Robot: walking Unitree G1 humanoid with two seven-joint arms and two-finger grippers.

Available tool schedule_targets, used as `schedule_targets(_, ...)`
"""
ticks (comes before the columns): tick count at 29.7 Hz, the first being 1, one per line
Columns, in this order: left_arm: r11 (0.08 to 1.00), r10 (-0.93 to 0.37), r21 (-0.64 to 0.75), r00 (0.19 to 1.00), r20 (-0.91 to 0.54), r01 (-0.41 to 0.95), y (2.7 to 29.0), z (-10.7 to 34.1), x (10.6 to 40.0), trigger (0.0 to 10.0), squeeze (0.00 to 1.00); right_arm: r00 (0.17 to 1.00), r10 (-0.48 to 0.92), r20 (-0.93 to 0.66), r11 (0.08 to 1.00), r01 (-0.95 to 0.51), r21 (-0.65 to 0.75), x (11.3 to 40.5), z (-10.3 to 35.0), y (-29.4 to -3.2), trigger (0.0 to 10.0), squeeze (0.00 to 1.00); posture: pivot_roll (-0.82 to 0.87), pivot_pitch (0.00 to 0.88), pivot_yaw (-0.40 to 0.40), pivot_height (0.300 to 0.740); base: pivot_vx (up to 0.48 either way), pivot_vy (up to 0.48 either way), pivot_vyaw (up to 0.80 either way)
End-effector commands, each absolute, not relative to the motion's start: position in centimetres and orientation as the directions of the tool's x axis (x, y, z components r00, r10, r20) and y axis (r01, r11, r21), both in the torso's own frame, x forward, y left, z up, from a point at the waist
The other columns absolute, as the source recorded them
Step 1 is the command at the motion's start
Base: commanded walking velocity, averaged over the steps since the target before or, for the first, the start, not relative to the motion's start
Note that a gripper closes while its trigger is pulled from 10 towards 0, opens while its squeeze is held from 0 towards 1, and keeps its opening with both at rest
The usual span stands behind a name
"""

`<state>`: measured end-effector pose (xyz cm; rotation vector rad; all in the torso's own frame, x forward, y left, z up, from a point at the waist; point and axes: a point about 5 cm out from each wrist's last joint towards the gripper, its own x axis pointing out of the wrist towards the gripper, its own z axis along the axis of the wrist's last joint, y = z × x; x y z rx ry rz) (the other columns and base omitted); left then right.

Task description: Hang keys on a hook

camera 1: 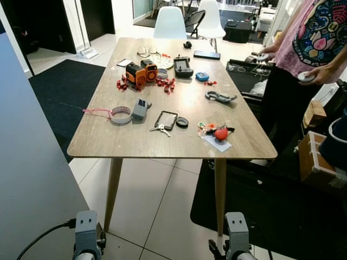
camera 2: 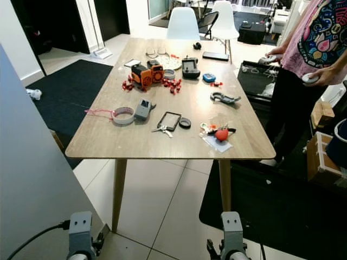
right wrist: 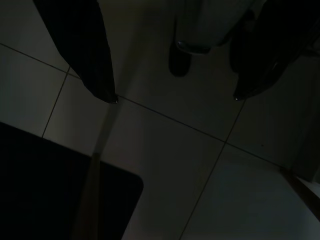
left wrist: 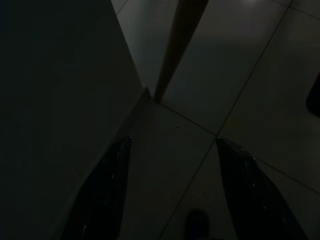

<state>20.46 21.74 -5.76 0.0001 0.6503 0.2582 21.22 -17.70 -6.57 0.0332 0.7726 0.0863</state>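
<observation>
Wooden table [camera 1: 135, 142] well ahead of both low-hanging arms, silver keys [camera 1: 160, 129] near its front edge beside a black-framed card holder [camera 1: 166, 119], no writing legible, left gripper [left wrist: 170, 150] fingers spread over floor tiles, right gripper [right wrist: 175, 97] likewise spread, person [camera 1: 303, 59] standing beyond the right gripper.

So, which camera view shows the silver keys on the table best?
The right eye view: the silver keys lie sharp near the table's front edge, beside a black frame. The left eye view shows them equally well. Both wrist views are dark, looking at floor tiles.
</observation>
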Motion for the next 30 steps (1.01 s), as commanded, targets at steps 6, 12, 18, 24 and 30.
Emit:
schedule_targets(6,0.966,0.224,0.033,0.766,-0.602,-0.257,21.40,-5.75,20.60,10.0,0.00,0.699,0.089,-0.709,0.996,-0.064,0.062,20.82,-6.83,-17.77,10.0,0.00,0.05,0.058,-0.016,0.740,0.082,0.000,0.00)
schedule_targets(12,0.965,0.224,0.027,0.769,-0.599,-0.260,21.37,-5.68,20.69,10.0,0.00,0.699,0.089,-0.710,0.996,-0.065,0.061,20.82,-6.83,-17.79,10.0,0.00,0.05,0.057,-0.016,0.740,0.253,0.000,0.00)
schedule_targets(18,0.964,0.223,0.020,0.770,-0.598,-0.264,21.42,-5.65,20.71,10.0,0.00,0.698,0.088,-0.710,0.996,-0.065,0.060,20.82,-6.83,-17.80,10.0,0.00,0.05,0.056,-0.016,0.740,0.250,0.000,0.00)
schedule_targets(24,0.962,0.227,0.016,0.769,-0.598,-0.272,21.49,-5.64,20.70,10.0,0.00,0.698,0.088,-0.710,0.996,-0.066,0.058,20.84,-6.82,-17.81,10.0,0.00,0.05,0.056,-0.017,0.740,0.250,0.000,0.00)
schedule_targets(30,0.961,0.231,0.015,0.767,-0.599,-0.278,21.55,-5.66,20.65,10.0,0.00,0.698,0.088,-0.711,0.996,-0.067,0.056,20.83,-6.82,-17.81,10.0,0.00,0.05,0.056,-0.018,0.740,0.166,0.000,0.00)
